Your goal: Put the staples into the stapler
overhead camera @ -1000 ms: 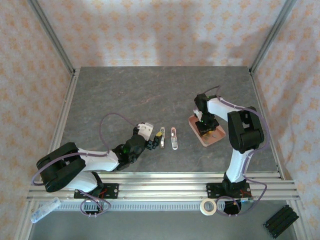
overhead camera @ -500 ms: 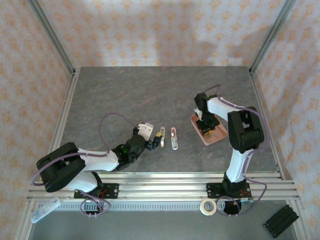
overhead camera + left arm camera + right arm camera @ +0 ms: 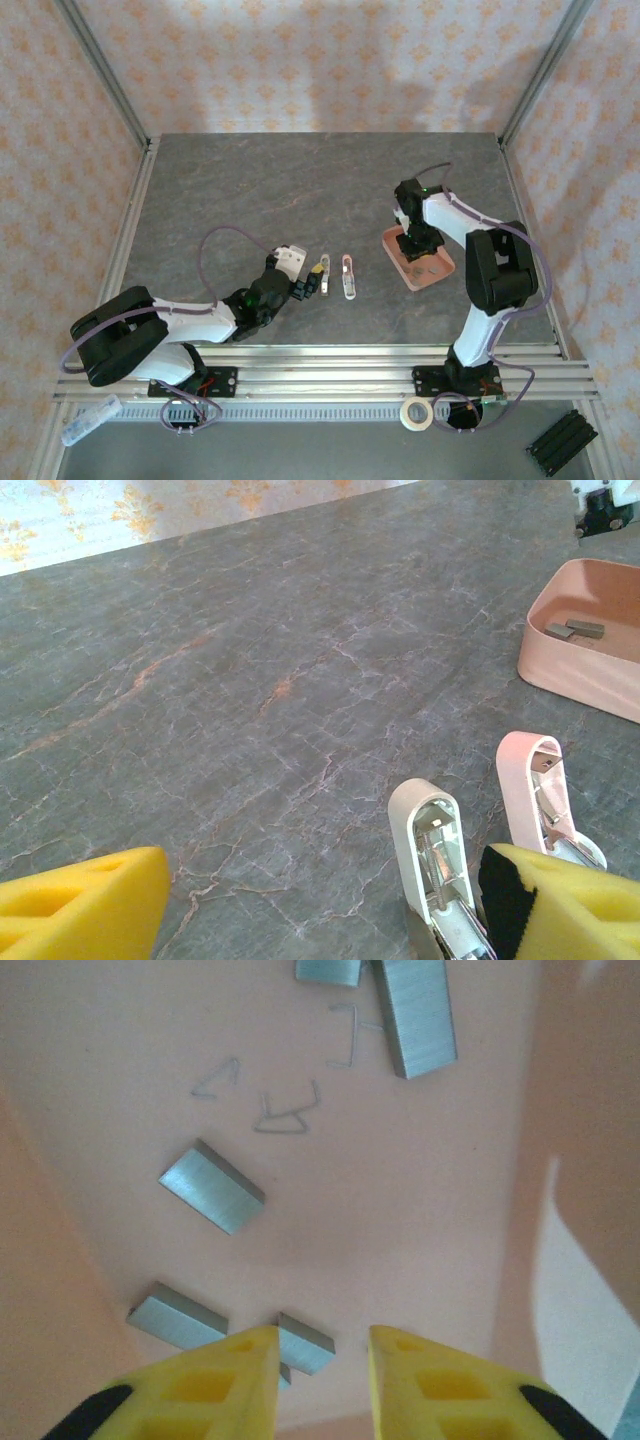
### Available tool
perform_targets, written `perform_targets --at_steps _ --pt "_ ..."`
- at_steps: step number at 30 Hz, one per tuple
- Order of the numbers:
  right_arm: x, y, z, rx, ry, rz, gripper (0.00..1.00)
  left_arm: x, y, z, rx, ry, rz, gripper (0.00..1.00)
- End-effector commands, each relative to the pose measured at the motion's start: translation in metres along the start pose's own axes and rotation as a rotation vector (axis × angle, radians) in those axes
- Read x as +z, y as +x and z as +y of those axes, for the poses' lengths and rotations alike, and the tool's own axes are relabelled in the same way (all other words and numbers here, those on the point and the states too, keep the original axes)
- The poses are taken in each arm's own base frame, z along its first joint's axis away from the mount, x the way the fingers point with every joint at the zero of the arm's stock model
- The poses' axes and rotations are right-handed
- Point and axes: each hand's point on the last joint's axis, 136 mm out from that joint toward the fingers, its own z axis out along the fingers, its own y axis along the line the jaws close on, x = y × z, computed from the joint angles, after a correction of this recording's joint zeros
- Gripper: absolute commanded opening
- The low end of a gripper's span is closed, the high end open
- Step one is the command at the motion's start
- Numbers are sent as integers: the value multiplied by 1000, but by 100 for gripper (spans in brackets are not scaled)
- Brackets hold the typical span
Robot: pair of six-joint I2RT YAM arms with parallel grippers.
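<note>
Five staple strips (image 3: 212,1187) are counted in one pink tray (image 3: 90,1070), one cropped; two mini staplers (image 3: 428,840) are seen. The left end effector (image 3: 320,895) is spread wide, the right end effector (image 3: 320,1380) narrowly parted.

Metallic staples (image 3: 212,1187); matt pink tray (image 3: 440,1200)

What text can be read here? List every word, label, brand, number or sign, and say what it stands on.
None: no readable text anywhere.
Staples: bare metal, no marking.
Tray: plain pink.
White stapler and pink stapler: no brand or label visible.
Table: only stone veining.
</note>
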Motion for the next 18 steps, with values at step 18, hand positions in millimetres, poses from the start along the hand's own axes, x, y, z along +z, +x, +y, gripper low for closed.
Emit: perform_targets --at_steps 18 --pt "41 18 -14 -32 108 165 31 0 -11 4 14 -11 -15 82"
